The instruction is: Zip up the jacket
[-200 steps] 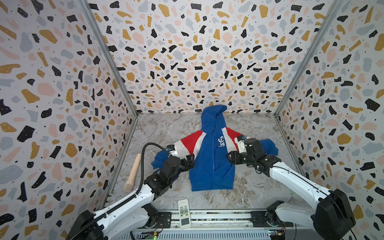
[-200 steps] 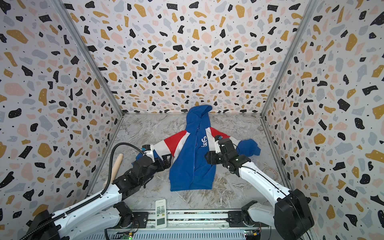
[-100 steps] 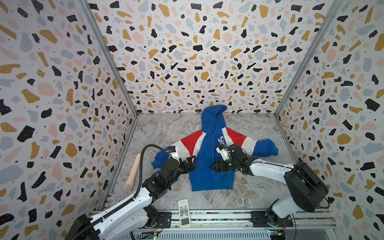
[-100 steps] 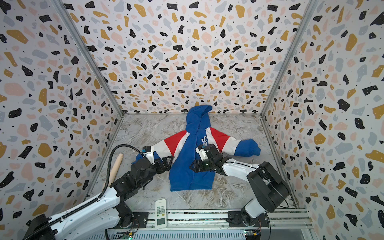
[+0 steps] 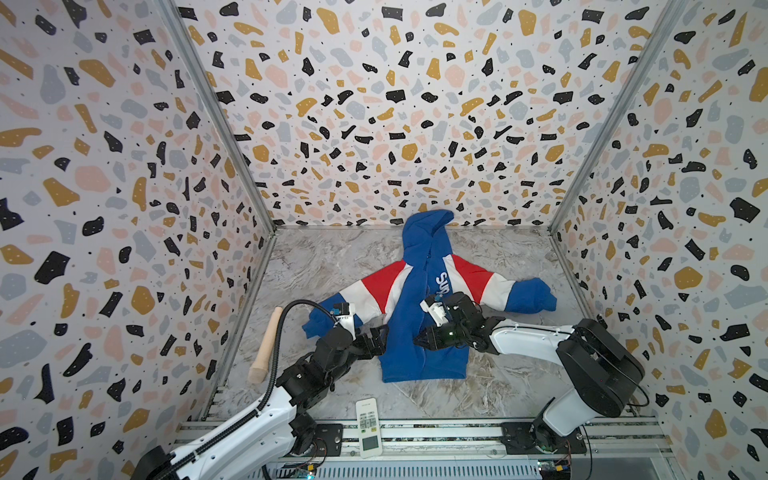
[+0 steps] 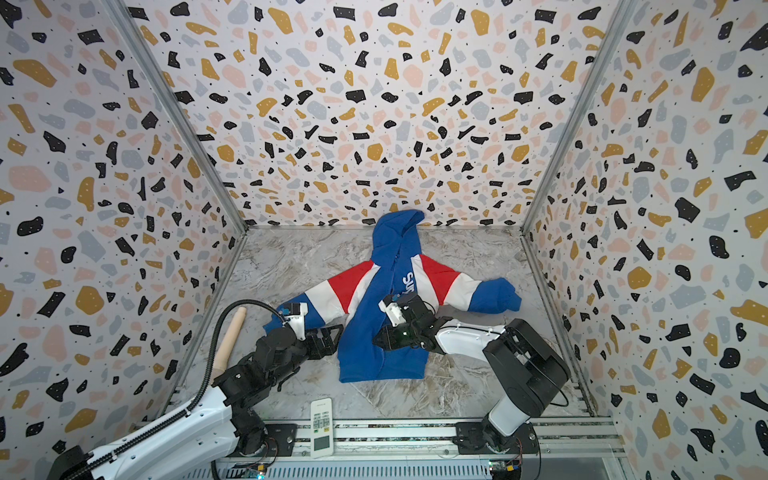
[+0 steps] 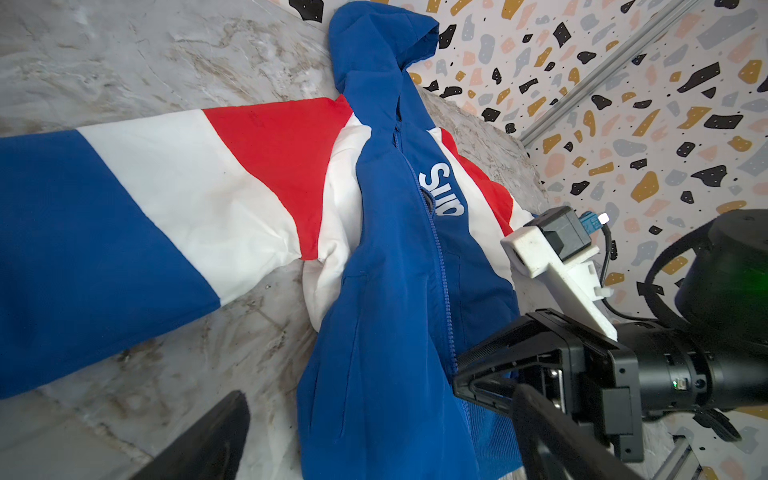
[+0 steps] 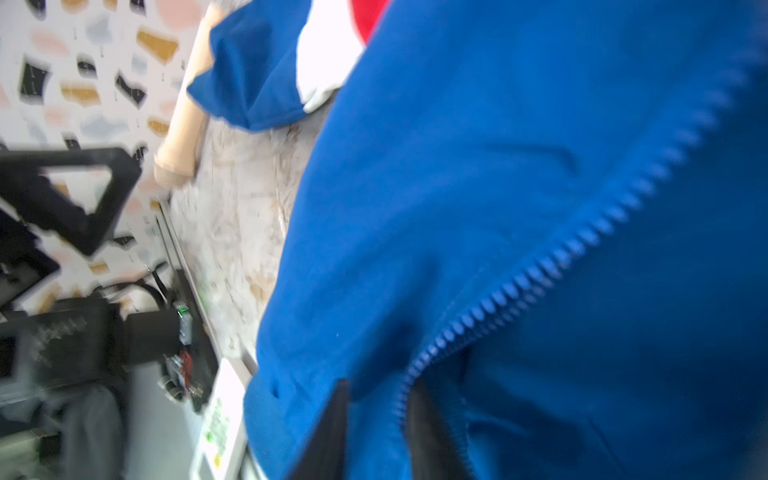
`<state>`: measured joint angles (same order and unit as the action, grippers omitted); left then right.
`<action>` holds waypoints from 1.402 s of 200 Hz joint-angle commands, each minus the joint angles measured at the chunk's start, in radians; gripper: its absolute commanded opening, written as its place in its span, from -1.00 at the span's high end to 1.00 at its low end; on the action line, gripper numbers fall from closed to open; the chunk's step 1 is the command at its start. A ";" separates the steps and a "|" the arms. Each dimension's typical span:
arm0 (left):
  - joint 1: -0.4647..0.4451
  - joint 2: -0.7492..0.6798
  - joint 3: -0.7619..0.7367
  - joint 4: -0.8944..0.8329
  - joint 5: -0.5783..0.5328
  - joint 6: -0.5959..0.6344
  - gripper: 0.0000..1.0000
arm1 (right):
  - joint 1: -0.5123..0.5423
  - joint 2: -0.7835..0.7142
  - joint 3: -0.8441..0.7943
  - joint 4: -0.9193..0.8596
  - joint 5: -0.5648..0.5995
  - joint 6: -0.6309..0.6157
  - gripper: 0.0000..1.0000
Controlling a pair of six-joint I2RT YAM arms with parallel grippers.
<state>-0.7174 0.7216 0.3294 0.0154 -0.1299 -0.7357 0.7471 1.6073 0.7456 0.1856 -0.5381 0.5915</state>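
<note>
In both top views the jacket [image 5: 405,307] lies front up on the marbled surface [image 5: 332,266]. Its hood points to the back wall, its sleeves are spread and its hem is toward the rail. The right tool [image 5: 417,340] is down on the blue front, low on the zip line and a little above the hem. The left tool [image 5: 376,343] hovers just beside the jacket's side edge, jaws apart and empty. A wooden handle [image 5: 266,349] and a remote [image 5: 368,428] lie clear of the work.

In the left wrist view the zip [image 7: 440,270] runs from the white chest lettering down toward the hem, and its teeth look unmeshed along that stretch. The right tool [image 7: 457,378] narrows to a point on it near the hem. The left tool's own 2 fingers stand wide at the frame's edge, gripping nothing.

The right wrist view is blurred. The right tool's 2 dark fingers [image 8: 332,436] stand close on either side of the zip [image 8: 582,241] with blue cloth between them, so I read them as pinched on the jacket there. Whether the slider is in that pinch I cannot tell.

The step in hand looks like taking hold at the low end of the zip. If the slider is caught, the next move calls for a straight draw toward the hood, in line with the teeth. The left tool should pin the hem so the cloth stays taut. If only cloth is caught, a fresh grasp is needed.
</note>
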 commanded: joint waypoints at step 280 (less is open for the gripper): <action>-0.002 -0.039 -0.007 -0.015 0.125 0.019 -0.94 | 0.119 -0.191 -0.340 0.405 0.021 0.225 -0.14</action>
<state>-0.7174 0.6937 0.2943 -0.0204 -0.0189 -0.7097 0.8623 1.4277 0.4541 0.4892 -0.5072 0.7841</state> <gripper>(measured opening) 0.977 0.569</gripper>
